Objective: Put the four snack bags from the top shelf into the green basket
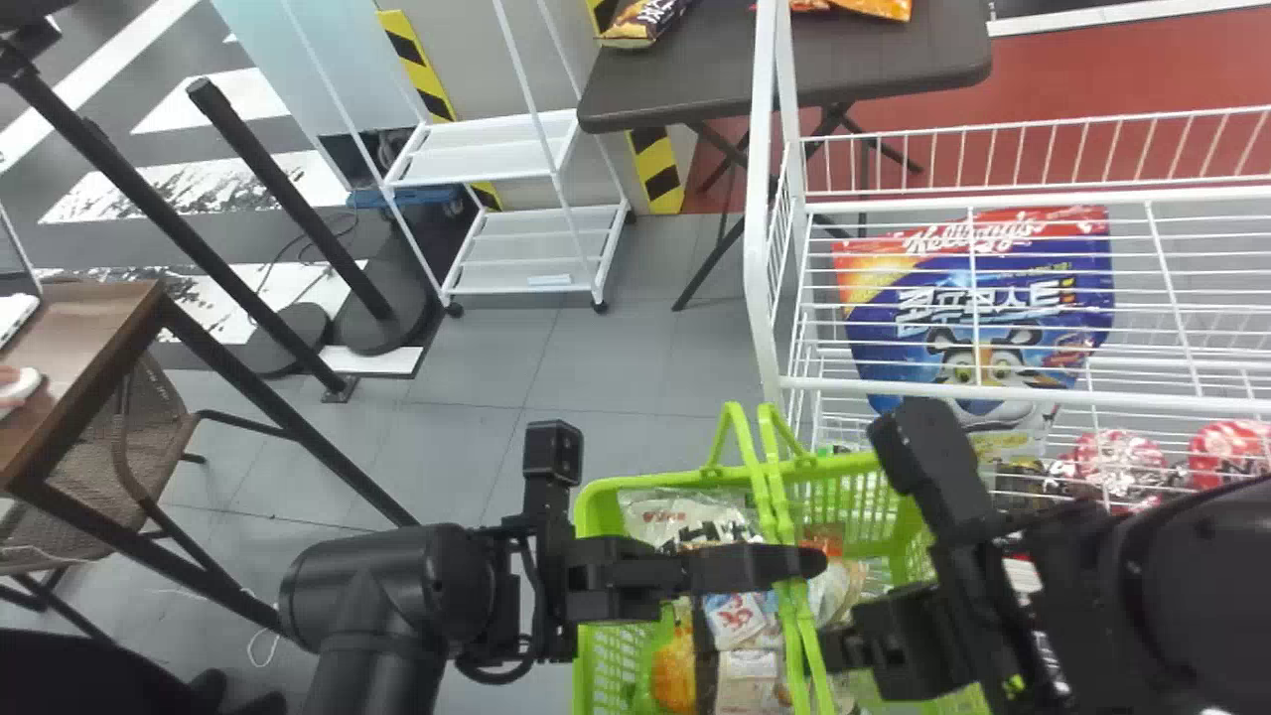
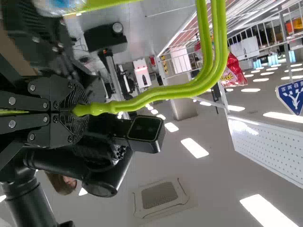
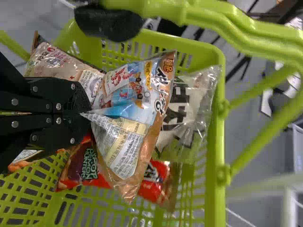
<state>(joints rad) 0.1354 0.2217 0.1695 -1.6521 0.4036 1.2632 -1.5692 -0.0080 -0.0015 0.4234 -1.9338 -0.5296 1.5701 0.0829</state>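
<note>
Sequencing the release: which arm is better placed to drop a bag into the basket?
Right, I'd say: the right gripper pinches a snack bag over the green basket; the left gripper is clamped on its handles.

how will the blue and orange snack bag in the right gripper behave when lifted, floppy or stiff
The snack bag would probably bend, as creases fan out from the right gripper. It may swing, being pinched at one side. Its shiny film could slip.

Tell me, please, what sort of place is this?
Probably a shop, or a mock-up of one: a large blue package sits in white wire shelving, and a green basket holds snack bags.
</note>
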